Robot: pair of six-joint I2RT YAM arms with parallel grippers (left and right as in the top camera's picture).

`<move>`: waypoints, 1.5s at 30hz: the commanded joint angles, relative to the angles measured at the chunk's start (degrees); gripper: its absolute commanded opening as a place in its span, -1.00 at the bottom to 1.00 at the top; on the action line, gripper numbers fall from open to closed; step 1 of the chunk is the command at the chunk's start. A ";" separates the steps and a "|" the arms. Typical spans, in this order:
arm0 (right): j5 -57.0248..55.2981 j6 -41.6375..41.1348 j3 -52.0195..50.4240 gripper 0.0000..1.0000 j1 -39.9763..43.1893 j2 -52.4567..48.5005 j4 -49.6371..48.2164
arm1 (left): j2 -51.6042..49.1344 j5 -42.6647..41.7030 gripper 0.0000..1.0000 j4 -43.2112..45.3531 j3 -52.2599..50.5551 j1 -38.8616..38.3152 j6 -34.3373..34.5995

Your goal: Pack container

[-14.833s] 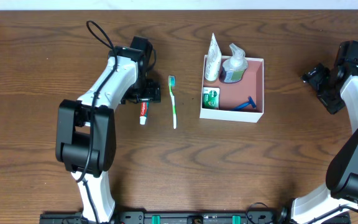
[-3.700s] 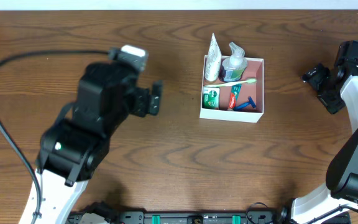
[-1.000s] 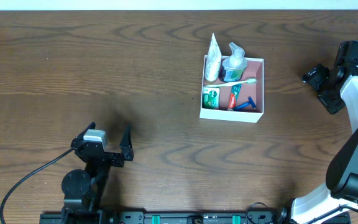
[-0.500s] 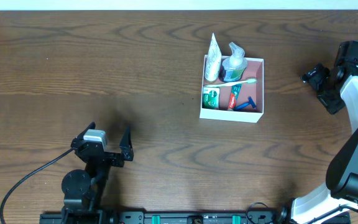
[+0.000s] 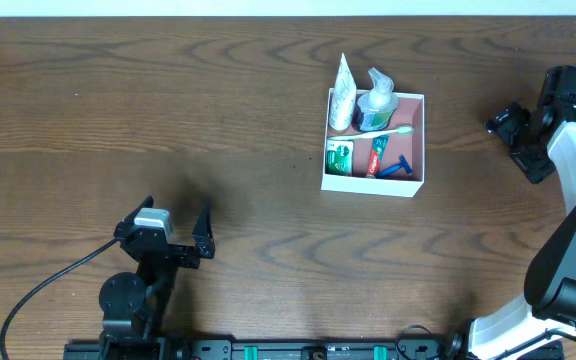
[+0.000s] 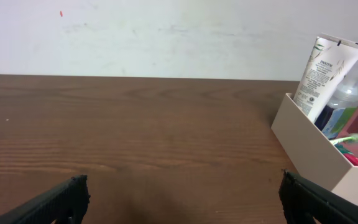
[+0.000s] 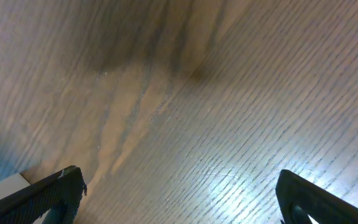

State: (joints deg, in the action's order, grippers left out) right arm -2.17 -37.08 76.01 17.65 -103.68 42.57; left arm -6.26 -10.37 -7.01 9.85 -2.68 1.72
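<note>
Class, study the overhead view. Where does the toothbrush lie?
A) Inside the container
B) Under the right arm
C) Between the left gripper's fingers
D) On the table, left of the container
A: the toothbrush lies inside the container, across its pink floor among the other toiletries.

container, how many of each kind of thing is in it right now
In the container:
white tube: 1
pump bottle: 1
toothbrush: 1
toothpaste: 1
blue razor: 1
green-and-white carton: 1
total: 6
</note>
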 commanded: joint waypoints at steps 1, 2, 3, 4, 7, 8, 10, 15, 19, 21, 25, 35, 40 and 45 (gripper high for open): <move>-0.61 -0.81 0.00 0.98 -0.02 -0.26 0.04 | 0.57 -0.57 0.96 0.46 0.17 0.26 0.48; -0.61 -0.81 0.00 0.98 -0.02 -0.26 0.04 | 0.57 -0.57 0.96 0.46 0.17 0.26 0.48; -0.61 -0.81 0.00 0.98 -0.02 -0.26 0.04 | 0.57 -0.57 0.96 0.46 0.17 0.26 0.48; -0.61 -0.81 0.00 0.99 -0.02 -0.26 0.04 | 0.57 -0.57 0.96 0.46 0.17 0.26 0.48; -0.61 -0.81 0.00 0.99 -0.04 -0.26 0.07 | 0.57 -0.57 0.96 0.46 0.17 0.26 0.48; -0.61 -0.81 0.00 0.99 -0.04 -0.26 0.04 | 0.57 -0.57 0.96 0.46 0.17 0.26 0.48; -0.61 -0.81 0.00 0.98 -0.02 -0.26 0.04 | 0.57 -0.57 0.96 0.46 0.17 0.26 0.48; -0.61 -0.81 0.00 0.99 -0.02 -0.26 0.04 | 0.57 -0.57 0.96 0.46 0.17 0.26 0.48; -0.61 -0.81 0.00 0.99 -0.02 -0.26 0.04 | 0.57 -0.57 0.96 0.46 0.17 0.26 0.48; -0.61 -0.81 0.00 0.99 -0.02 -0.26 0.04 | 0.57 -0.57 0.96 0.46 0.17 0.26 0.48; -0.61 -0.81 0.00 0.99 -0.02 -0.26 0.04 | 0.57 -0.57 0.96 0.46 0.17 0.26 0.48; -0.63 -0.79 0.00 0.99 -0.02 -0.26 0.07 | 0.57 -0.57 0.96 0.46 0.17 0.26 0.48; -0.63 -0.79 0.00 0.98 -0.48 0.76 0.07 | 0.57 -0.57 0.96 0.46 0.17 0.26 0.48; -0.61 -0.79 0.00 0.98 -4.74 6.60 0.07 | 0.57 -0.57 0.96 0.46 0.17 0.26 0.48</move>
State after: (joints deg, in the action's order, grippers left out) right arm -2.35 -37.10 75.99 16.36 -102.76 42.59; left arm -6.26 -10.37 -7.01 9.85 -2.68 1.72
